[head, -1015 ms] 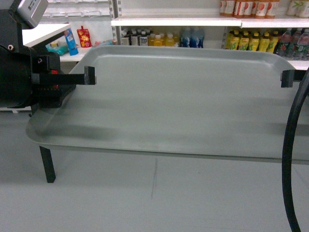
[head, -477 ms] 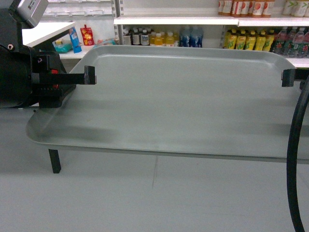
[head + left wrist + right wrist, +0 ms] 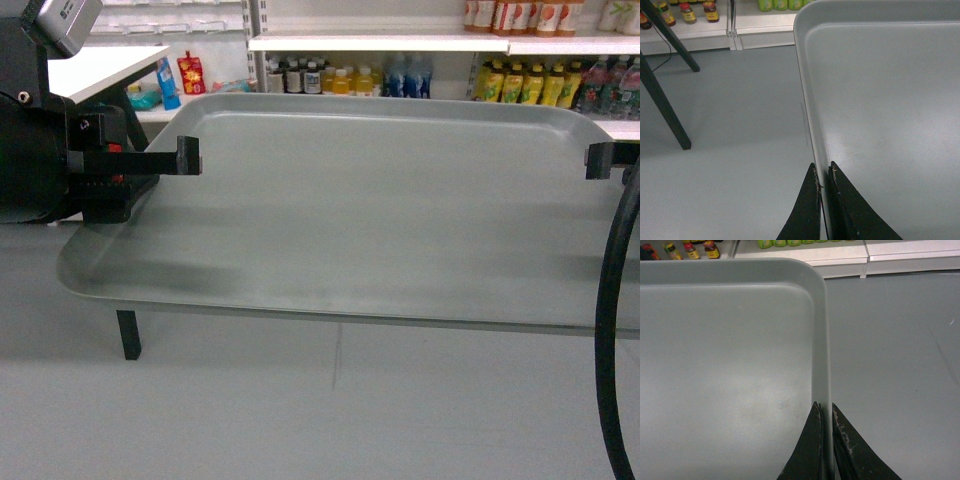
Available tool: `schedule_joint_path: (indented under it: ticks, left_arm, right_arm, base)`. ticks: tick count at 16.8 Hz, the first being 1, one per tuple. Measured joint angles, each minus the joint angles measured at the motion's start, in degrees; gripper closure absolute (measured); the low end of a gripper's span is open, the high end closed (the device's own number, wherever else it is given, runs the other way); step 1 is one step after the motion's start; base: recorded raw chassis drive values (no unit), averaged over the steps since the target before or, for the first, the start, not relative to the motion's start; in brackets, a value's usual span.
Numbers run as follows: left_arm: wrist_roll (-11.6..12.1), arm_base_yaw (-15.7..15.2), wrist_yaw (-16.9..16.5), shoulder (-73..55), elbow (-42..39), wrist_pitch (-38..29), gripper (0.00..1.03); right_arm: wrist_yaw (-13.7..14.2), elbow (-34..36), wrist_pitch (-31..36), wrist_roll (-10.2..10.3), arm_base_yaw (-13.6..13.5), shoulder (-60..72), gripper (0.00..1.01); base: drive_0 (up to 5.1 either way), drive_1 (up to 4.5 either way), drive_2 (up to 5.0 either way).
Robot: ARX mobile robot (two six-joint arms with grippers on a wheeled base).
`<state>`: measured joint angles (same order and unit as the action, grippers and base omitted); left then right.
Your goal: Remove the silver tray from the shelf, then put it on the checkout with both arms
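Head view: the silver tray (image 3: 380, 210) hangs level above the floor, off the shelf. The left gripper (image 3: 823, 185) and right gripper (image 3: 825, 415) each pinch a side rim. The checkout (image 3: 95, 68), far left, awaits the tray.

Dull grey-silver tray (image 3: 380, 210), black grippers (image 3: 823, 186), grey floor (image 3: 300, 420), yellow and perhaps blue bottles (image 3: 345, 80).

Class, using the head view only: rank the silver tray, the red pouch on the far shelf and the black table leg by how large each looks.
1. silver tray
2. black table leg
3. red pouch

The pouch stands farther off, so its true size is unsure.
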<state>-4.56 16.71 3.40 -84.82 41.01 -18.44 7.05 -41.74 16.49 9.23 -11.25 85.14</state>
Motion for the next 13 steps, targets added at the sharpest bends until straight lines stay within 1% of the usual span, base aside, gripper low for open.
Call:
schedule_joint_path:
  ticks: [13]
  left_arm:
    - [0.0, -0.02, 0.0, 0.0, 0.0, 0.04, 1.0]
  right_arm:
    - [0.0, 0.0, -0.07, 0.0, 0.0, 0.0, 0.98]
  base:
    - [-4.7, 2.64, 2.6]
